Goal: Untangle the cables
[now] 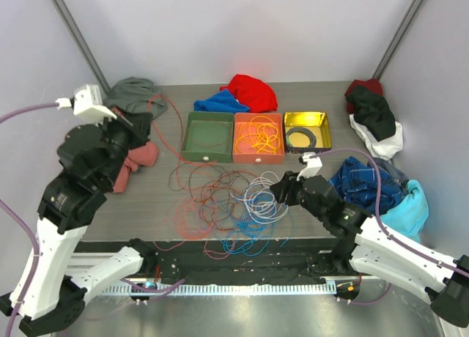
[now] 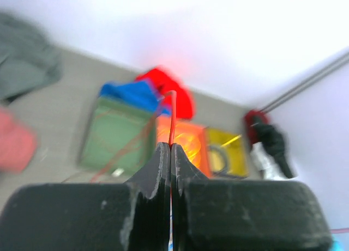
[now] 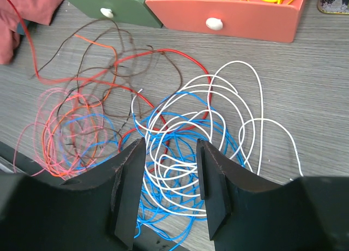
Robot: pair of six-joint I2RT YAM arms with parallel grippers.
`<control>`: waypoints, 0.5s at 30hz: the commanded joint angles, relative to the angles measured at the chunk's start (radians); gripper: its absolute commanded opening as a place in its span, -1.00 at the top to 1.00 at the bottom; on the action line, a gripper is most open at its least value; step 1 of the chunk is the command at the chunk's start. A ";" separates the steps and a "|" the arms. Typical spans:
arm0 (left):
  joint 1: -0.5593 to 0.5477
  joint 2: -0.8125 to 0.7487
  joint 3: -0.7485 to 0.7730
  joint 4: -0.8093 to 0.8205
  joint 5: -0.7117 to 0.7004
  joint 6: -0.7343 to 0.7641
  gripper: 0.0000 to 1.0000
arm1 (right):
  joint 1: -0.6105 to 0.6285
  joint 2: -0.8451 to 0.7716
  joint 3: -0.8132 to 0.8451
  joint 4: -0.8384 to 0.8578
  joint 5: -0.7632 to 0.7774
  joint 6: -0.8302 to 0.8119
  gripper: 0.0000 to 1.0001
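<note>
The left fingers (image 2: pixel 170 153) are pinched shut on a thin red wire (image 2: pixel 172 117), high over the left side of the grey wooden bench (image 1: pixel 139 205). The wire runs from them down and right into the messy pile of coloured wires (image 1: pixel 220 201) by the middle of the near edge. The right fingers (image 1: pixel 281 191), partly open and holding nothing, hang just above the pile's white loops (image 3: pixel 218 125), so that arm is nearer.

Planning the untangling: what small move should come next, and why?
Probably lower the open right gripper onto the thin white wire loops beneath it, pinning them: the shut left gripper holds a thin red wire that crosses them.
</note>
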 commanded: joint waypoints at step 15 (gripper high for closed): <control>-0.001 0.351 0.723 0.184 0.267 0.120 0.99 | 0.006 0.010 0.080 0.064 -0.036 0.030 0.00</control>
